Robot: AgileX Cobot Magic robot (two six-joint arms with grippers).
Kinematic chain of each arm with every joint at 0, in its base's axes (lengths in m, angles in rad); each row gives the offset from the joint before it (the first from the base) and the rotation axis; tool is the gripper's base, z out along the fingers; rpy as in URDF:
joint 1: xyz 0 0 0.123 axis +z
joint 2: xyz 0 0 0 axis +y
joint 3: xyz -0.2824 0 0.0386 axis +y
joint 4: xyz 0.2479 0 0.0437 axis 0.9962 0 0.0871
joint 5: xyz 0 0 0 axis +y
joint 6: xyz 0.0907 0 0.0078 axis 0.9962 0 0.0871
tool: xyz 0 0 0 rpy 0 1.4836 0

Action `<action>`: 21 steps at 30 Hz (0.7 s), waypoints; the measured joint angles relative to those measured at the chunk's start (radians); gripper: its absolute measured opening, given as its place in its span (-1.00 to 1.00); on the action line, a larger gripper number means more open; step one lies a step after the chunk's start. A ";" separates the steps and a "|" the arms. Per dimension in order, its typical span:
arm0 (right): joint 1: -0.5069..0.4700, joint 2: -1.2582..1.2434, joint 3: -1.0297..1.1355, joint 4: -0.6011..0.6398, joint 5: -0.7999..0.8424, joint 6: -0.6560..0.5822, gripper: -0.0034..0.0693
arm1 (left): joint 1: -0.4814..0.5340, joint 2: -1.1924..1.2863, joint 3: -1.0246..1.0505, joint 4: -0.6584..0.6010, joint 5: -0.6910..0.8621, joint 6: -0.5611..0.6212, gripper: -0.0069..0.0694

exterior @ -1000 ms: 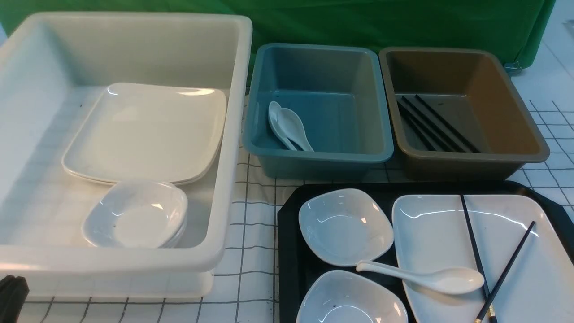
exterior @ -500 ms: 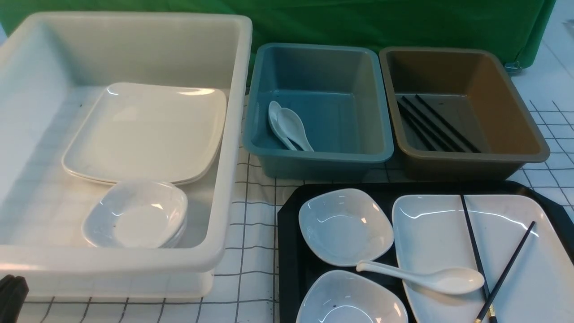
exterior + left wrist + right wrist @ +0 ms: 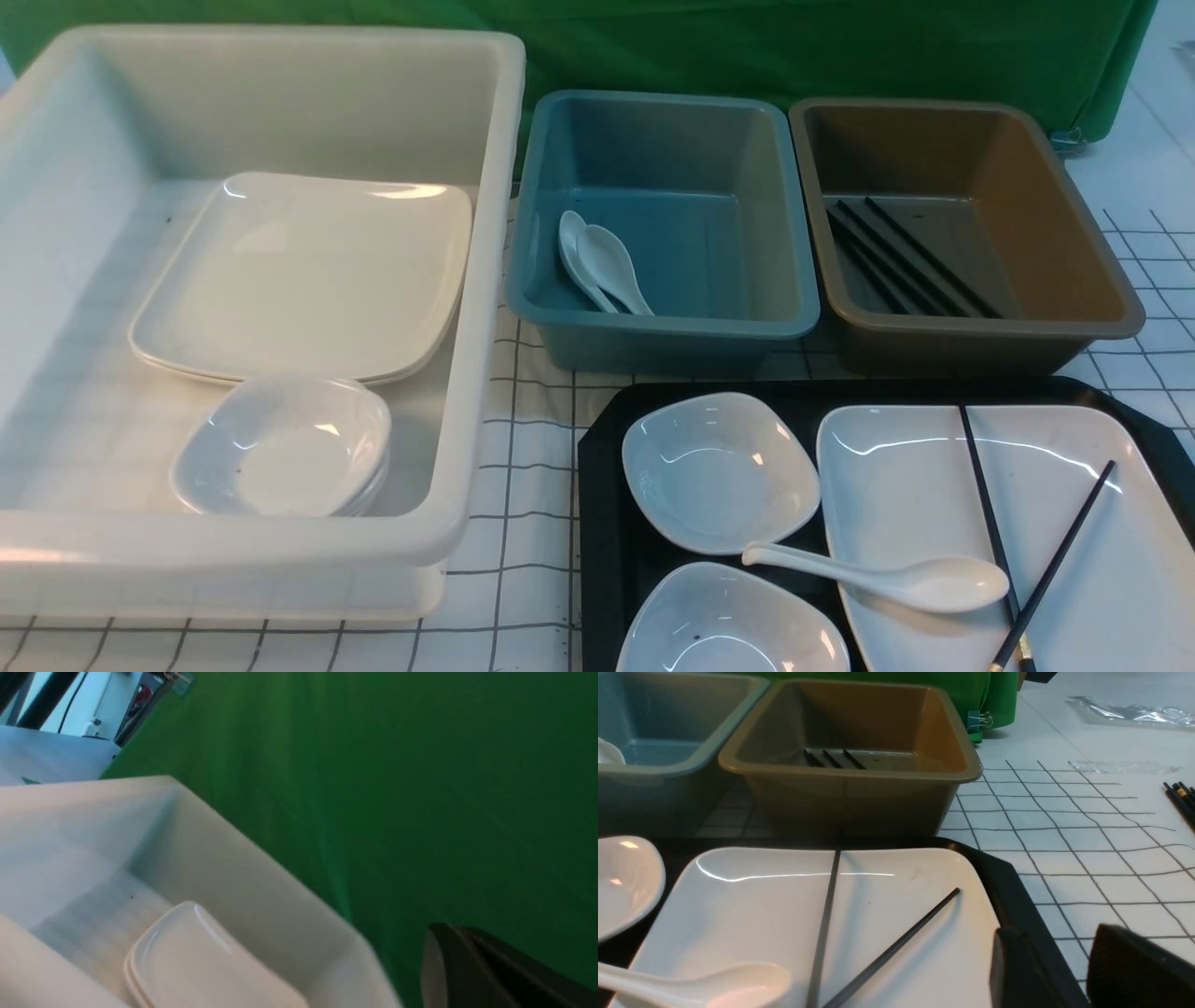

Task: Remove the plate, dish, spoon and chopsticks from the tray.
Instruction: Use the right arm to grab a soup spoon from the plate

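Observation:
The black tray [image 3: 607,523] sits front right. On it lie a large white plate [image 3: 915,485], two small white dishes [image 3: 719,471] [image 3: 728,625], and a white spoon [image 3: 896,579] resting across the plate's left rim. Two black chopsticks [image 3: 980,495] [image 3: 1064,541] cross on the plate. Neither gripper shows in the front view. In the right wrist view my right gripper [image 3: 1052,938] stands open and empty over the tray's right rim [image 3: 1008,882], beside the plate [image 3: 761,914]. My left gripper [image 3: 444,933] is shut and empty, raised on the near side of the white tub [image 3: 257,882].
The big white tub [image 3: 485,280] at the left holds stacked plates [image 3: 308,280] and small dishes [image 3: 285,448]. A blue tub [image 3: 653,327] holds spoons [image 3: 602,261]. A brown tub [image 3: 980,327] holds chopsticks [image 3: 906,257]. More chopsticks [image 3: 1181,798] lie on the checked cloth at the far right.
The dark tip of my left gripper has gone from the front view's bottom left corner. Nothing on the tray has moved.

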 joint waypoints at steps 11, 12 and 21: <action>0.000 0.000 0.001 0.160 -0.373 0.491 -0.23 | 0.000 0.092 -0.332 0.525 0.031 -0.407 -0.81; 0.000 0.000 0.001 0.162 -0.392 0.501 -0.23 | 0.000 0.133 -0.406 0.564 0.122 -0.414 -0.81; 0.035 0.000 -0.015 0.158 -0.413 0.576 -0.40 | 0.000 0.623 -0.911 0.545 1.007 -0.041 -0.81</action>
